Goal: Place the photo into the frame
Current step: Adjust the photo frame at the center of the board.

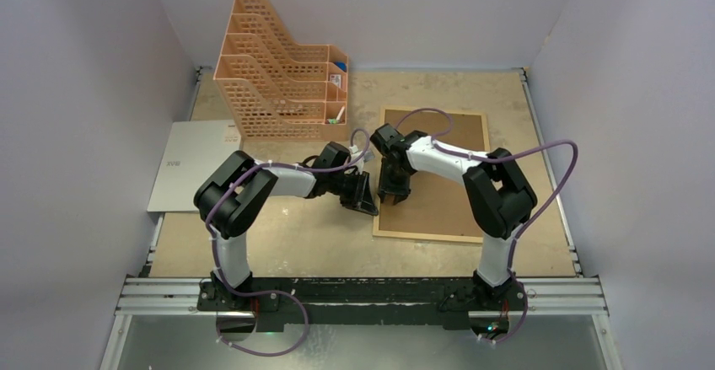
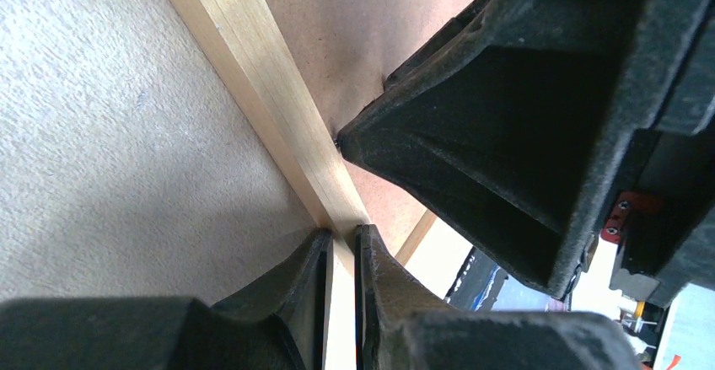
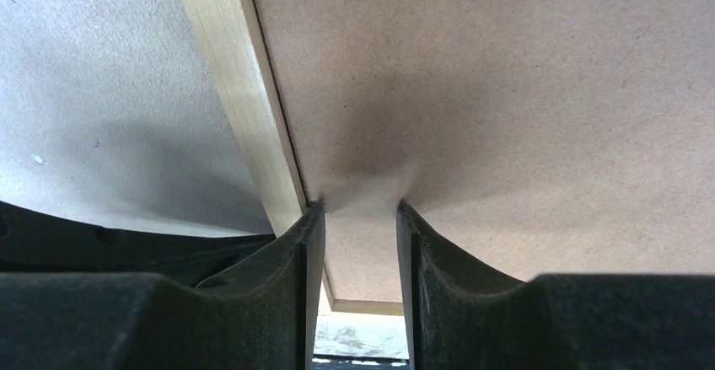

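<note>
The frame (image 1: 430, 237) lies flat on the right half of the table as a thin light-wood rectangle, with a brown backing board (image 1: 443, 206) lying inside it. My left gripper (image 1: 364, 197) is at the frame's left rail. In the left wrist view it (image 2: 341, 235) is shut on that wooden rail (image 2: 253, 75). Just inside the same rail (image 3: 236, 92), my right gripper (image 1: 395, 193) stands open (image 3: 358, 210), both tips resting on the backing board (image 3: 506, 92). One of its fingers (image 2: 472, 134) looms in the left wrist view. The photo is hidden.
An orange lattice file organizer (image 1: 278, 71) stands at the back left. A light grey sheet (image 1: 192, 163) lies flat at the left table edge. Walls close in on the left, right and back.
</note>
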`<state>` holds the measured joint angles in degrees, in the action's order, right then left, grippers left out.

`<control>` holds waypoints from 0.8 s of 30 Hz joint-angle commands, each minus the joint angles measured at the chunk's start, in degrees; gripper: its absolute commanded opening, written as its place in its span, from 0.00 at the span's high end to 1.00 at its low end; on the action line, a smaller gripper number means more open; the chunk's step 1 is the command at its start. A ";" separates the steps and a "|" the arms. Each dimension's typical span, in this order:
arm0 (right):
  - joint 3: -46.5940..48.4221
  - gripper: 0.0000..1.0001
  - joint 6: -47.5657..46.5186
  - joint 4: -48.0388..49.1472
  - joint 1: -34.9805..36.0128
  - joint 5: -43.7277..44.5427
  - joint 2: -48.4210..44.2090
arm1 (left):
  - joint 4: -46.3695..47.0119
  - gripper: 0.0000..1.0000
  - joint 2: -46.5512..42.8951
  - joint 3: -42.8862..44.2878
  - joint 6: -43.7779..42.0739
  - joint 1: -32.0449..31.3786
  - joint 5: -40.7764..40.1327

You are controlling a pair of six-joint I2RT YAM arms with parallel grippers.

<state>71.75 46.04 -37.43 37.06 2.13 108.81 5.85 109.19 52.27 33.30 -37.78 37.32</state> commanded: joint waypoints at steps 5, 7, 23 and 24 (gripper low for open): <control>-4.04 0.62 1.24 2.42 3.00 7.89 10.67 | -9.99 0.99 7.09 -3.04 -7.20 -0.80 -18.15; -3.92 0.62 1.05 2.24 3.24 8.18 11.66 | -10.11 0.99 7.18 -2.97 -7.20 -0.80 -18.23; -2.72 0.59 4.81 5.68 3.66 10.18 7.13 | -12.40 1.00 2.37 -3.82 -7.61 -0.83 -18.90; -3.47 0.59 4.80 7.31 3.70 9.20 4.48 | -12.35 1.00 2.39 -3.58 -7.68 -0.81 -18.62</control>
<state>75.53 46.94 -41.71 39.55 6.85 111.57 3.86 107.42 52.16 33.19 -38.41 34.33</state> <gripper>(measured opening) 0.389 0.153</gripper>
